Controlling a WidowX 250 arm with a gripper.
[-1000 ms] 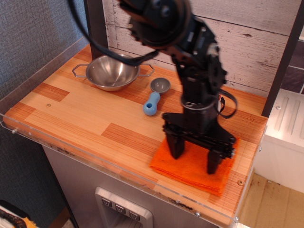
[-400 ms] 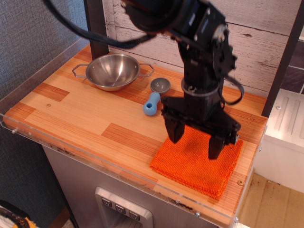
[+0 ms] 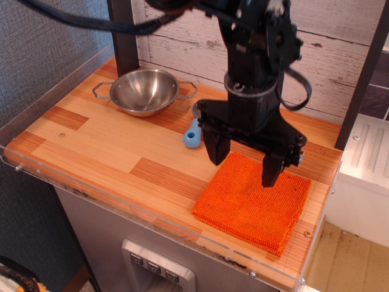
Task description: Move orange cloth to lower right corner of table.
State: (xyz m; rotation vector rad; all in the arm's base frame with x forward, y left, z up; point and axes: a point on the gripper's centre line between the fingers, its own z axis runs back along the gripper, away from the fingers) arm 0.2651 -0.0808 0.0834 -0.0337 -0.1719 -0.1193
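The orange cloth (image 3: pixel 252 203) lies flat on the table (image 3: pixel 109 146) near its front right corner, a ribbed, roughly square folded piece. My black gripper (image 3: pixel 242 167) hangs above the cloth's back part, jaws spread wide and pointing down, holding nothing. One fingertip (image 3: pixel 217 155) is over the cloth's back left edge, the other fingertip (image 3: pixel 268 176) is over its back right part. Both are clear of the fabric.
A steel bowl (image 3: pixel 144 91) with handles stands at the back left. A blue-handled scoop (image 3: pixel 195 132) lies behind the gripper, its grey cup partly hidden. A clear acrylic rim (image 3: pixel 152 216) runs along the front edge. A dark post (image 3: pixel 123 30) stands behind the bowl.
The gripper has lifted off the cloth and risen, with its jaws still open. The cloth stays flat where it was let go.
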